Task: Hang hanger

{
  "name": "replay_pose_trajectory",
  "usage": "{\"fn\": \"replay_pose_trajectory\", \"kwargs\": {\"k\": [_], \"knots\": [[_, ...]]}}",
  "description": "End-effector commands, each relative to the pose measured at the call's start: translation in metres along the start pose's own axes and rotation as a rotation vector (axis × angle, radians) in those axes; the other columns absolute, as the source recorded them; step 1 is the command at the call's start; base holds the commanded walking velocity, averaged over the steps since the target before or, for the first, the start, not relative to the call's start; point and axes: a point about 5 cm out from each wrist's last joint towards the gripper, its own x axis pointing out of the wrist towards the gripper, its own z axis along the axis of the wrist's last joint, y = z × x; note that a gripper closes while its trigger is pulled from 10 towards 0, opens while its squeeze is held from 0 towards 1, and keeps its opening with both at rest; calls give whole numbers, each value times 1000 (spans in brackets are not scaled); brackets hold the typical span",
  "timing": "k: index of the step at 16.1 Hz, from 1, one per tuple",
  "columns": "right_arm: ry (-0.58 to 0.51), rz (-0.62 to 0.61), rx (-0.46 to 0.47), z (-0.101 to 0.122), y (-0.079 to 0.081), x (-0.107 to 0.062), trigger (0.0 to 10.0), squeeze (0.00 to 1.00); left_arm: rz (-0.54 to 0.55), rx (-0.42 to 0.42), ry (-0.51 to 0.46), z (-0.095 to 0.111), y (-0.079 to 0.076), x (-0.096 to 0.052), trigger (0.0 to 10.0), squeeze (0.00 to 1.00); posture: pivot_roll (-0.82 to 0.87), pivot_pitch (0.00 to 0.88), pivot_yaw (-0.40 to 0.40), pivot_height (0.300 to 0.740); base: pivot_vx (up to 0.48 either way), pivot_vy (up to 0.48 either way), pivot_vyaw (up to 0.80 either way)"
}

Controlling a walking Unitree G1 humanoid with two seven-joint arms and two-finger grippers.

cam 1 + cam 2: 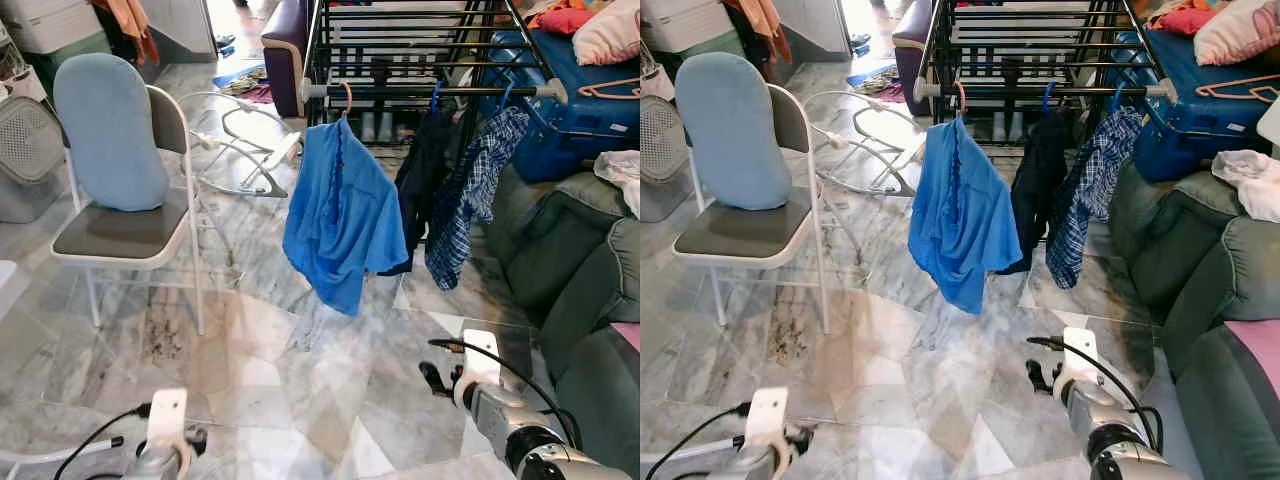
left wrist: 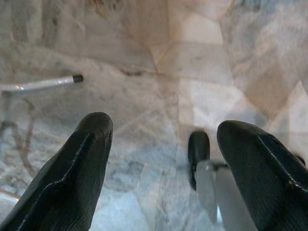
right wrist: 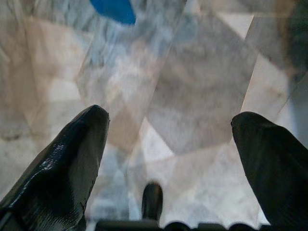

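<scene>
Our blue shirt's hanger [image 1: 346,97] already hooks the rack rail [image 1: 430,90]; left pincer [image 2: 161,159] and right pincer [image 3: 168,159] hang released, empty. Hanging seems done; next, perhaps fetch another.

The robot has two silver, round metal arms. Each arm has a flat white block near the wrist and a thin black cable that loops off it. The left gripper [image 2: 163,139] has two long black fingers, thick and smooth with rounded tips. The right gripper [image 3: 168,134] has the same shiny black fingers.
</scene>
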Motion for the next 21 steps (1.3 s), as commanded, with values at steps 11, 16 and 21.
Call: {"fn": "replay_pose_trajectory", "kwargs": {"k": [11, 16, 21], "knots": [[143, -9, -3, -57, 5, -5, 10000, 0, -11, 32, -58, 38, -22, 3, 10000, 0, -108, 0, 75, 740, 0, 0, 0], [103, -24, -41, -51, 2, -5, 10000, 0, 61, 26, -30, 25, 5, 3, 10000, 0, -100, 0, 70, 740, 0, 0, 0], [79, -18, -89, -43, 3, -4, 10000, 0, 103, 12, -17, 15, 24, 1, 10000, 0, -78, 0, 54, 740, 0, 0, 0]]}}
